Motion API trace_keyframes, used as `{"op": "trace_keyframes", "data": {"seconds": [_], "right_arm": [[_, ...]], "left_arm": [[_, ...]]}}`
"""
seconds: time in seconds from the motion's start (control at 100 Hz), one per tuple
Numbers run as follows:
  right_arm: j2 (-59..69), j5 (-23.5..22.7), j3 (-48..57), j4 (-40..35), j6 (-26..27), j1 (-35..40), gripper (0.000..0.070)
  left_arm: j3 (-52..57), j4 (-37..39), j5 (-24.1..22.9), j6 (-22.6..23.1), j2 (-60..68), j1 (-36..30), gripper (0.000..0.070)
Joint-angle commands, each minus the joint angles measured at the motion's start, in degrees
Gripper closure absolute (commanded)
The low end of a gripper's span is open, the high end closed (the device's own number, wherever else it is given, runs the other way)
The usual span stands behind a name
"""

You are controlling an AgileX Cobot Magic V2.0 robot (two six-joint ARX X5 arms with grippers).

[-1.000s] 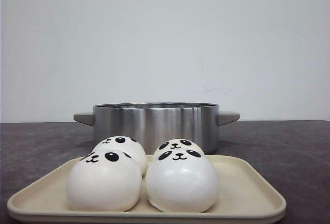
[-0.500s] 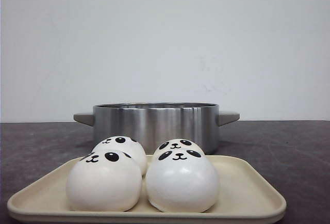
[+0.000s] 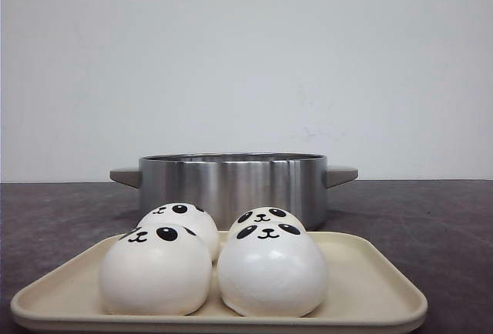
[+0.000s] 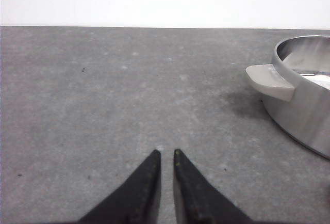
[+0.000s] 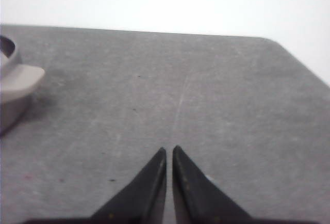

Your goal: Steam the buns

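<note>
Four white panda-face buns (image 3: 213,261) sit on a cream tray (image 3: 370,288) at the near edge of the grey tabletop (image 3: 431,218), packed 2x2: front-left bun (image 3: 155,271) and front-right bun (image 3: 271,272) touching each other, w/ the back-left bun (image 3: 179,217) and back-right bun (image 3: 266,217) partly hidden behind them, faces up and toward the camera. Just behind the tray stands a stainless steel pot (image 3: 233,184), no lid on it, w/ a beige handle on each side; left handle (image 3: 125,176), right handle (image 3: 340,175). No arm shows in the front view. Left gripper (image 4: 166,154) is low over bare tabletop, its black fingers (image 4: 147,182) nearly together w/ only a thin slit between the tips, holding nothing; the pot's handle and rim show at the edge of that wrist view, well apart from the tips. Right gripper (image 5: 169,150) is likewise over bare tabletop, fingers (image 5: 193,188) nearly together and holding nothing, w/ the pot's other handle at the far edge of its view. Plain white wall (image 3: 246,57) behind the tabletop.
</note>
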Motion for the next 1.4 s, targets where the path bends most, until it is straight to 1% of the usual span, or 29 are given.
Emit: {"op": "trace_keyframes", "data": {"seconds": [0.0, 0.06, 0.12, 0.21, 0.27, 0.3, 0.33, 0.37, 0.45, 0.5, 0.53, 0.6, 0.65, 0.75, 0.83, 0.87, 0.9, 0.93, 0.96, 1.0, 1.03, 1.05, 1.06, 1.07, 1.09, 1.16, 1.22, 1.3, 1.39], "right_arm": [[-0.1, -0.9, -0.2, 1.6, 8.7, 0.1, 0.0685], [-0.1, -2.5, -0.1, 3.5, 12.1, 0.1, 0.0685], [-0.1, -4.2, -0.1, 5.6, 13.8, 0.1, 0.0685], [-0.1, -7.0, -0.1, 9.0, 14.8, 0.1, 0.0685], [-0.1, -10.7, 0.0, 11.1, 16.3, 0.1, 0.0685], [-0.1, -12.4, 0.2, 12.4, 17.3, 0.1, 0.0687], [-0.1, -13.7, 0.5, 13.5, 18.2, 0.1, 0.0694], [-0.1, -14.9, 1.1, 14.7, 20.2, 0.1, 0.0695], [-0.1, -15.5, 4.7, 14.0, 25.8, 0.1, 0.0696], [0.1, -15.3, 8.0, 11.6, 28.2, 0.1, 0.0697], [0.7, -15.3, 10.6, 9.6, 28.5, 0.1, 0.0696], [4.7, -15.6, 17.6, 5.6, 26.2, 0.1, 0.0697], [8.2, -17.3, 22.9, 3.0, 23.2, 0.1, 0.0697], [15.9, -21.2, 34.2, -3.5, 17.2, 0.1, 0.0697], [21.0, -21.7, 43.0, -11.2, 14.0, 0.1, 0.0697], [23.1, -21.7, 47.0, -15.0, 12.6, 0.1, 0.0696], [24.6, -21.9, 49.5, -17.4, 11.7, 0.1, 0.0689], [25.9, -22.4, 51.6, -19.2, 11.2, 0.1, 0.0653], [27.0, -23.2, 53.4, -20.5, 10.9, 0.1, 0.0564], [28.2, -24.7, 55.1, -21.4, 10.9, 0.2, 0.0387], [28.8, -26.0, 55.9, -21.5, 11.3, 0.2, 0.0233], [29.2, -27.0, 56.3, -21.5, 11.8, 0.3, 0.0133], [29.3, -27.5, 56.5, -21.4, 12.1, 0.3, 0.0088], [29.4, -27.8, 56.6, -21.4, 12.3, 0.3, 0.0067], [29.8, -29.3, 56.8, -21.1, 13.2, 0.4, 0.0], [31.0, -33.4, 57.0, -20.6, 15.5, 0.5, 0.0], [32.2, -34.9, 57.0, -20.9, 16.2, 0.8, 0.0], [34.1, -35.0, 57.0, -21.6, 16.1, 2.0, 0.0], [37.0, -33.7, 57.0, -21.7, 15.6, 4.8, 0.0]], "left_arm": [[-1.0, -0.1, 0.2, -4.2, -0.1, -0.1, 0.07], [-0.9, -0.2, 0.3, -11.1, -0.1, -0.1, 0.07], [-0.8, -0.2, 0.3, -15.5, -0.1, -0.1, 0.07], [-0.4, -0.4, 0.6, -19.2, -0.1, -0.1, 0.07], [0.3, -1.1, 2.1, -22.4, -0.1, -0.1, 0.07], [0.7, -0.9, 2.5, -23.3, -0.1, -0.1, 0.07], [1.3, -1.0, 3.5, -24.3, -0.1, -0.1, 0.07], [2.6, -1.1, 6.3, -25.7, -0.1, -0.1, 0.07], [6.7, -1.1, 11.8, -25.4, 0.8, -0.1, 0.0694], [10.0, -1.7, 13.3, -24.6, 2.6, -0.2, 0.0693], [12.4, -2.6, 13.5, -23.9, 4.0, -0.2, 0.0692], [18.8, -5.0, 13.4, -23.0, 8.9, -0.2, 0.0692], [24.0, -6.8, 13.6, -21.9, 13.2, -0.2, 0.0692], [34.6, -11.2, 16.3, -18.9, 22.5, -0.4, 0.0693], [41.9, -14.3, 18.4, -17.5, 28.5, -0.7, 0.069], [44.7, -15.1, 19.1, -17.5, 30.8, -0.8, 0.0652], [46.5, -15.3, 19.3, -17.5, 32.1, -0.9, 0.059], [48.0, -15.3, 19.4, -17.5, 33.4, -0.9, 0.0491], [49.1, -15.3, 19.7, -17.5, 34.4, -0.9, 0.0362], [50.2, -15.3, 20.3, -17.6, 35.2, -0.9, 0.0171], [50.6, -15.3, 20.9, -17.8, 35.7, -0.9, 0.006], [50.7, -15.3, 21.3, -17.9, 35.8, -0.9, 0.0009], [50.8, -15.3, 21.4, -17.9, 35.9, -0.9, 0.0], [50.8, -15.4, 21.6, -18.0, 35.9, -1.0, 0.0], [50.8, -15.5, 22.1, -17.9, 36.0, -1.1, 0.0], [50.8, -16.9, 22.8, -18.0, 35.9, -1.7, 0.0], [50.8, -18.7, 22.8, -17.9, 35.6, -2.2, 0.0], [50.8, -21.5, 22.8, -17.9, 35.2, -3.3, 0.0], [50.8, -23.9, 22.7, -16.9, 35.3, -5.2, 0.0]]}}
